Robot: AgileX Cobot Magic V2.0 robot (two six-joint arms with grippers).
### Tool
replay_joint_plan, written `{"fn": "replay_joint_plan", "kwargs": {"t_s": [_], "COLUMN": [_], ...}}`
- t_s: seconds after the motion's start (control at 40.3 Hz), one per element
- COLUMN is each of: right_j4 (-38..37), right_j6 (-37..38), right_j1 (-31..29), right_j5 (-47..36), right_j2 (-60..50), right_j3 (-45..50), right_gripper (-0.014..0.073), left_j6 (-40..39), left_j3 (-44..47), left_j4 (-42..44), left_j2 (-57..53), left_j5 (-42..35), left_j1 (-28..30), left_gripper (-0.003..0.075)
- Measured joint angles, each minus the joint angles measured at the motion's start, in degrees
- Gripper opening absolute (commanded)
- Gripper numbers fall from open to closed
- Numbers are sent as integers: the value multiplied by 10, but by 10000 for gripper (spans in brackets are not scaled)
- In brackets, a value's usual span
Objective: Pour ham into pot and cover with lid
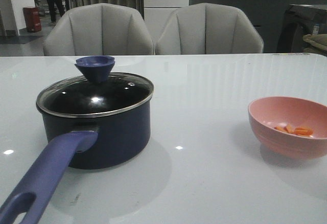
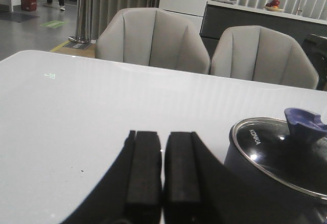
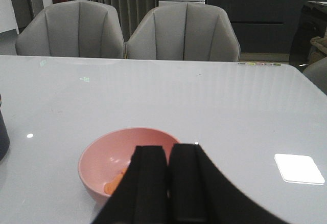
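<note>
The dark navy pot stands on the white table at the left, its purple-blue handle pointing toward the front edge. The glass lid with its blue-purple knob sits on the pot. The pot and lid also show in the left wrist view. The ham lies as orange-pink pieces in the pink bowl at the right; the ham also shows in the right wrist view. My left gripper is part open and empty beside the pot. My right gripper is part open and empty just behind the bowl.
Two grey chairs stand behind the table's far edge. A bright light patch reflects on the tabletop near the right gripper.
</note>
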Motion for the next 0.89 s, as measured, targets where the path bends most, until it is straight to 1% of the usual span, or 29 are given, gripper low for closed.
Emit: {"fn": "replay_joint_plan", "kwargs": {"t_s": [0.744,0.844,0.893], "right_j4": [0,0,0], "right_j6": [0,0,0], "right_j1": [0,0,0], "right_j5": [0,0,0], "right_j2": [0,0,0], "right_j3": [0,0,0], "right_gripper": [141,141,141], "left_j6": [0,0,0], "left_j3": [0,0,0], "left_j4": [0,0,0], "left_j2": [0,0,0], "left_j5": [0,-9,-25], "left_j1": [0,0,0], "left_gripper": [114,114,114]}}
